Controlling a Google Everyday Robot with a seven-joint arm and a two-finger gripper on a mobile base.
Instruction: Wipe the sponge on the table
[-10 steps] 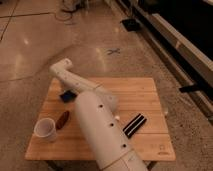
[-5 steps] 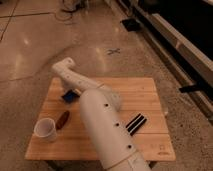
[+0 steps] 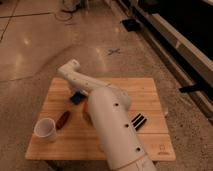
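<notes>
The bright-blue sponge (image 3: pixel 76 99) lies flat on the left half of the light wooden table (image 3: pixel 142 90). My gripper (image 3: pixel 76 93) points down from the white wrist at the table's far left and meets the sponge's top, shut on it. My thick white arm (image 3: pixel 112 130) crosses the table's middle from the near edge and hides the surface under it. Only the sponge's near part shows below the dark gripper tip.
A white cup (image 3: pixel 45 129) stands at the near left corner, with a reddish-brown oblong thing (image 3: pixel 62 119) beside it. A black-and-white striped block (image 3: pixel 138 121) lies right of my arm. Polished concrete floor surrounds the table; a dark wall base runs along the right.
The gripper has shut on the sponge. Sponge and gripper have shifted a little to the right across the tabletop. The cup, oblong thing and striped block stayed put.
</notes>
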